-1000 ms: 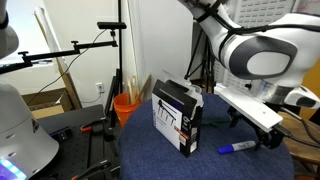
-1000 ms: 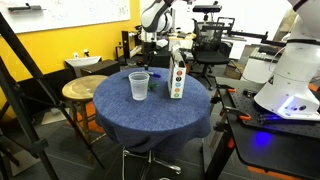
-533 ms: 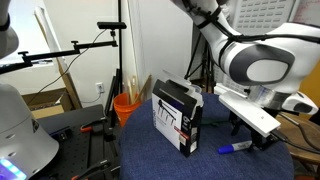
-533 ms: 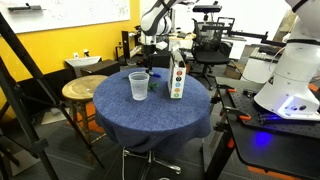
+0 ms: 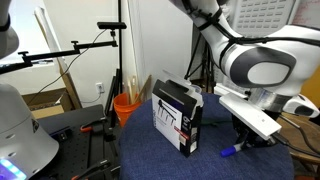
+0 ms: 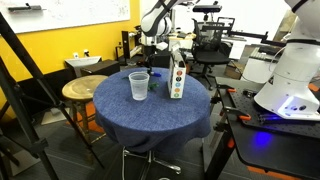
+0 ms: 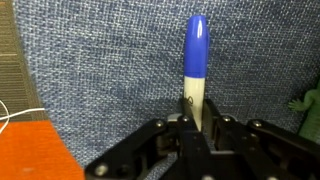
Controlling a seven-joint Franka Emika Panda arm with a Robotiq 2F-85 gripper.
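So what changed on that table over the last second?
The robot's gripper eased down and closed its jaws on the blue and white marker pen, which seems to lie as before on the blue cloth-covered table, not lifted. The black and white cardboard box and the clear plastic cup stayed where they were.

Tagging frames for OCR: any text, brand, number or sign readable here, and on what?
No text here can be quoted.
Print on the box: black and white blocks and lines in one exterior view, a row of coloured circles in the other, too small and blurred to read.
The marker: blue cap, pale barrel, no readable lettering shows in the wrist view.
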